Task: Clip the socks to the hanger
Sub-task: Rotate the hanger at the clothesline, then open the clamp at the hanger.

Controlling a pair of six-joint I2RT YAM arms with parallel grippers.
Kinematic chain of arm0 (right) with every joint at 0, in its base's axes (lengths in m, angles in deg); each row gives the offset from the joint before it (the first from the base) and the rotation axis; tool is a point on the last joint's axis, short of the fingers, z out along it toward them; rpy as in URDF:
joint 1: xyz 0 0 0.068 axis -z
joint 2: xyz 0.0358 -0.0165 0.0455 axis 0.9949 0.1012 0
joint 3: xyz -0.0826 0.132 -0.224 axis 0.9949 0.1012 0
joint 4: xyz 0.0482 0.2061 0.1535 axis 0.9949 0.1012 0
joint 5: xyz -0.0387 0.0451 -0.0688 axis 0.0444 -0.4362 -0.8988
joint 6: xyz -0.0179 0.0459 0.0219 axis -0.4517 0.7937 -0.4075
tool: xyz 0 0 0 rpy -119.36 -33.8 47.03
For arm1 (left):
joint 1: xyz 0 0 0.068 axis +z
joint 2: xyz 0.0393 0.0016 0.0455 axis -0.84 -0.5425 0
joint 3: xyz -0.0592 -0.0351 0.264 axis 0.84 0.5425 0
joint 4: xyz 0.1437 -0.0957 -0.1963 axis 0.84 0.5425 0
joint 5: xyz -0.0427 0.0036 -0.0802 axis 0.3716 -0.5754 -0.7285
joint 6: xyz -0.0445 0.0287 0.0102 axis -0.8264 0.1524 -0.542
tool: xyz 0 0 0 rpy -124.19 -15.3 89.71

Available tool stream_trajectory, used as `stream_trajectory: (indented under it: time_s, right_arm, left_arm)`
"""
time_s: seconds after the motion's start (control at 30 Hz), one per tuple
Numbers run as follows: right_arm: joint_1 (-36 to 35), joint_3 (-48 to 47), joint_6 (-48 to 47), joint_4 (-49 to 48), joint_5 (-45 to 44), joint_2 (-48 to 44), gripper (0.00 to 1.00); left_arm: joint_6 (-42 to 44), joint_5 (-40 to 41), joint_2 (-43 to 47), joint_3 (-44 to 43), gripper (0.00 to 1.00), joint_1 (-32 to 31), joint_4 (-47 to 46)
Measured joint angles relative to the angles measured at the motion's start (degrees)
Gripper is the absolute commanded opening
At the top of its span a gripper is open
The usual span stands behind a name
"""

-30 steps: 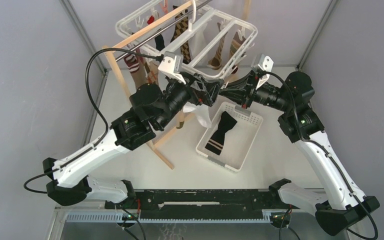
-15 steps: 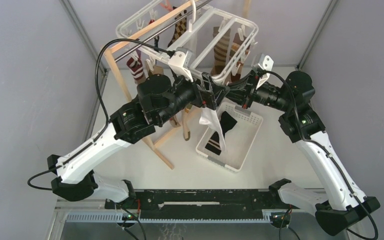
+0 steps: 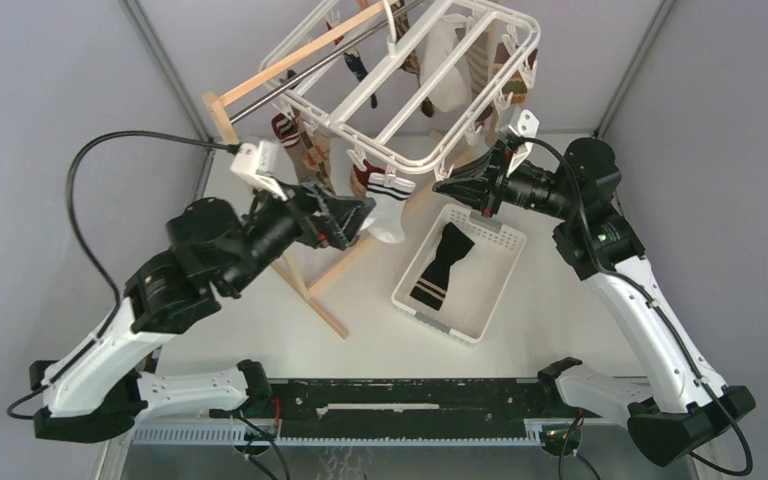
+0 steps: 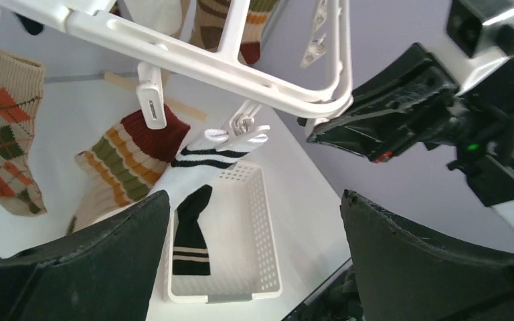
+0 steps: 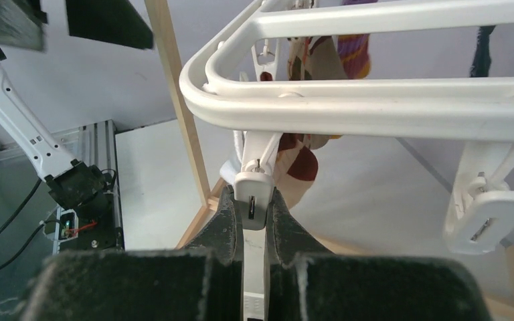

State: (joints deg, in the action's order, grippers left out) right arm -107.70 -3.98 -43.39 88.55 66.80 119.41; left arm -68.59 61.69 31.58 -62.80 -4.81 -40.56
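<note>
light: bright, even (diffuse) | shadows: faint, soft | focus: left tool (image 4: 254, 199) soft up close

Honestly can't read a thing here. No words, logos or numbers that I can make out on the hanger (image 4: 241, 75), the socks (image 4: 211, 157) or the white basket (image 4: 268, 227). If there's any print on the arms, it's too small and blurry to tell from where I'm standing.
</note>
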Motion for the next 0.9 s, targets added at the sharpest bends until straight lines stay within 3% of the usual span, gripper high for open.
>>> stream_trajectory:
  time_s: [0.27, 0.6, 0.9]
  right_arm:
    - [0.13, 0.0, 0.11, 0.11, 0.39, 1.55, 0.0]
    - [-0.26, -0.11, 1.05, 0.35, 0.48, 1.53, 0.0]
    - [-1.42, -0.5, 1.2, 1.05, 0.39, 1.27, 0.0]
  left_arm:
    - [-3.04, -6.25, 5.55, 1.55, 0.97, 0.0, -2.38]
    - [-3.23, -12.35, -7.06, 1.42, 1.0, 0.0, -10.6]
    - [-1.38, -9.9, -10.47, 1.42, 1.0, 0.0, -14.99]
